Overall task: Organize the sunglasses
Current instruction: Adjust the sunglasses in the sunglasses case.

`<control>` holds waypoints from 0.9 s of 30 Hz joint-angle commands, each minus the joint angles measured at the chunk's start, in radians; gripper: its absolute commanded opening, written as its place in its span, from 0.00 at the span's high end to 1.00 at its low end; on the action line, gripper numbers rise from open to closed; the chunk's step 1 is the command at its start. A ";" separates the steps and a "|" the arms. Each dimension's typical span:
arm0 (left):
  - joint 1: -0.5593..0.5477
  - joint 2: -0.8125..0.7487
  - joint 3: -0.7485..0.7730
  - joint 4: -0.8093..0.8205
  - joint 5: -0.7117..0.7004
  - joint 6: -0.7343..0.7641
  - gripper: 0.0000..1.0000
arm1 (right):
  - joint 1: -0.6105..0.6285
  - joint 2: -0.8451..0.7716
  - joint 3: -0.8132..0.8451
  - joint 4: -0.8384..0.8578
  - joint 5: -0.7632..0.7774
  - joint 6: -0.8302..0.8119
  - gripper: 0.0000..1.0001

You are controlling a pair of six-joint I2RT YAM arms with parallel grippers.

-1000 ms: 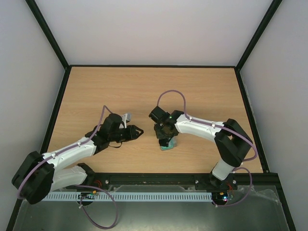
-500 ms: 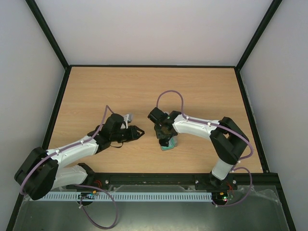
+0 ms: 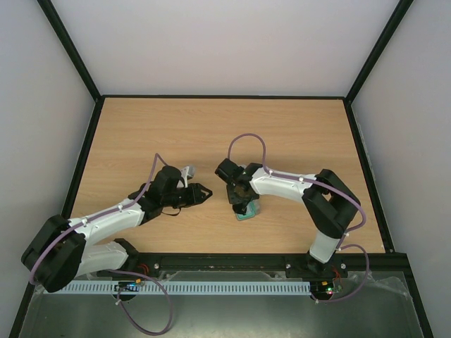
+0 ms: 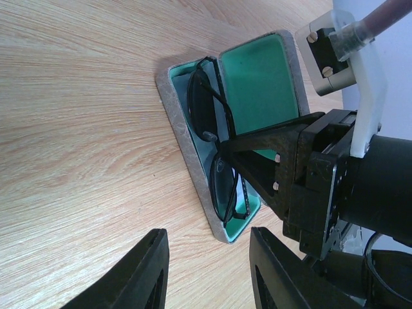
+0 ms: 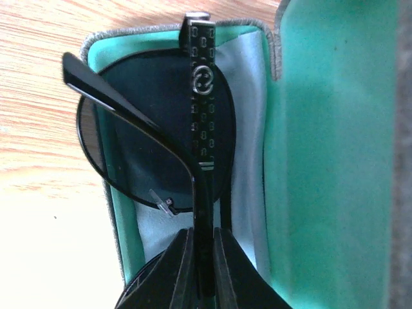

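The sunglasses (image 5: 148, 129) lie in an open grey case (image 5: 116, 38) with green lining, on a pale blue cloth (image 5: 248, 161). Their dark round lenses rest flat, while two temple arms cross over them. My right gripper (image 5: 201, 235) is shut on the plain, curved temple arm, pinching it between both fingers above the case. In the left wrist view the sunglasses (image 4: 205, 106) fill one half of the case (image 4: 187, 161), beside the bare green lid (image 4: 257, 84). My left gripper (image 4: 209, 270) stands open just left of the case, with only wood between its fingers. From above, the case (image 3: 246, 213) is mostly hidden under the right gripper (image 3: 243, 201).
The two arms nearly meet at the middle of the wooden table (image 3: 211, 127); the left gripper (image 3: 201, 192) points at the right one from close by. A black frame rail (image 3: 225, 260) runs along the near edge, and white walls enclose the other sides.
My right gripper's fingers have closed onto the temple arm, and that arm's elbow has drifted slightly left. The left gripper has edged a little toward the case, still open.
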 commanded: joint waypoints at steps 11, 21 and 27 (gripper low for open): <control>-0.003 0.001 -0.023 0.050 0.029 -0.008 0.63 | 0.059 0.063 0.119 -0.179 0.152 0.021 0.95; -0.003 -0.009 -0.040 0.063 0.036 -0.008 0.63 | 0.095 0.092 0.214 -0.352 0.282 0.021 0.96; 0.010 -0.033 -0.053 0.056 0.043 -0.006 0.63 | 0.124 0.165 0.284 -0.437 0.352 0.029 0.96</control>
